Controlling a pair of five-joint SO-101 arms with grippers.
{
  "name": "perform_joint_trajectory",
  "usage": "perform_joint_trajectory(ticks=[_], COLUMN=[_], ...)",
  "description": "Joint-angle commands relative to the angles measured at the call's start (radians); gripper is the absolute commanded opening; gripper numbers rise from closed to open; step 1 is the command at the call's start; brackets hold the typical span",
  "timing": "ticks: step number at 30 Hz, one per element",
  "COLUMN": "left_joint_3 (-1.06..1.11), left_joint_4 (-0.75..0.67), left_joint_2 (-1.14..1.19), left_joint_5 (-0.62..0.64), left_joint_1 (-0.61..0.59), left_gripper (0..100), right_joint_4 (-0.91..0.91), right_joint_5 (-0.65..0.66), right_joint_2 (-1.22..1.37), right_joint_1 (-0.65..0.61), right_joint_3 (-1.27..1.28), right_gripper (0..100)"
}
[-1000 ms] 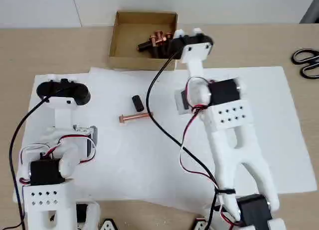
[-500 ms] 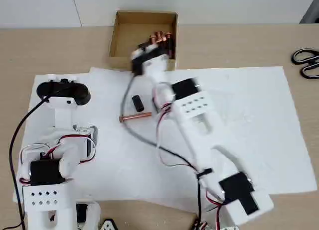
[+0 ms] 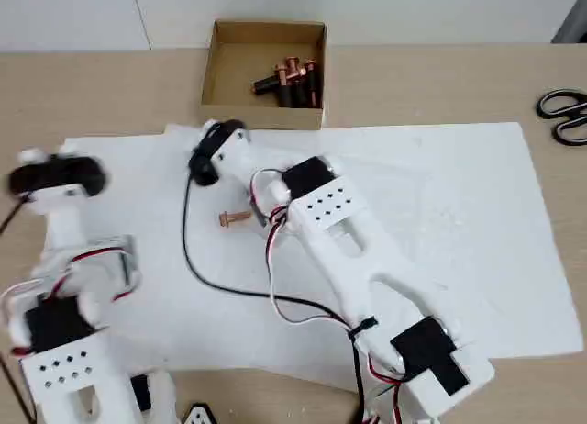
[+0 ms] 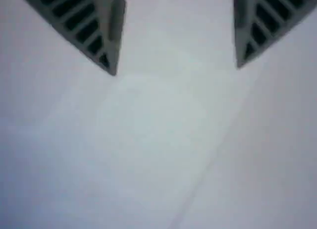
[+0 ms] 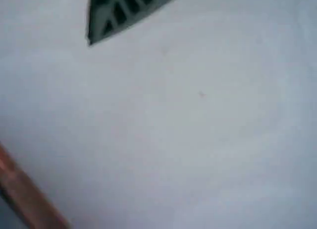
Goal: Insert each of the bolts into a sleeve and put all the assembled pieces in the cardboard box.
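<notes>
- The light wooden table (image 3: 110,84) carries everything, and the open brown cardboard box (image 3: 209,75) sits near its far edge.
- A large white sheet (image 3: 477,222) is spread just in front of the box, under both arms.
- The white right arm (image 3: 367,259) stretches diagonally across the sheet toward the box. The right claw (image 3: 213,153) is low over the sheet, just short of the box's near-left corner. I cannot tell whether it is open or closed.
- The white left arm (image 3: 73,286) stands well to the left of the box, bent over. The left claw (image 4: 176,70) hangs over bare sheet, spread wide and holding nothing.
- Inside the box lies a cluster of copper bolts seated in black sleeves (image 3: 289,80), so that share of the task looks done.
- One bare copper bolt (image 3: 234,218) lies on the sheet in front of the box, partly covered by the right arm. By my reading it is what remains: it needs a sleeve, then a place in the box.
</notes>
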Motion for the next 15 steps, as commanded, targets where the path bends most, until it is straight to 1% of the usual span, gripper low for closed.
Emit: perform_joint_trajectory(ticks=[1, 3, 5, 9, 12, 15], left_joint_3=[-0.004, -0.004, -0.004, -0.005, -0.002, 0.007], left_joint_4=[-0.018, -0.015, -0.021, -0.044, -0.043, -0.043], left_joint_2=[-0.015, -0.015, -0.015, -0.014, -0.009, -0.014], left_joint_5=[0.0, 0.0, 0.0, 0.0, 0.002, 0.002], left_joint_1=[-0.124, -0.138, -0.133, -0.043, 0.005, 0.011], left_gripper=[15, 15, 15, 15, 15, 15], right_joint_4=[-0.025, -0.065, -0.122, -0.228, -0.298, -0.325], right_joint_5=[0.035, 0.014, -0.048, -0.196, -0.247, -0.282], right_joint_2=[-0.01, -0.005, -0.005, -0.005, 0.019, 0.085], right_joint_1=[-0.019, -0.018, 0.001, 0.05, 0.051, 0.042], right_joint_3=[-0.008, -0.014, -0.014, -0.017, -0.017, -0.054], right_gripper=[13.7, 13.6, 13.6, 13.9, 13.9, 13.9])
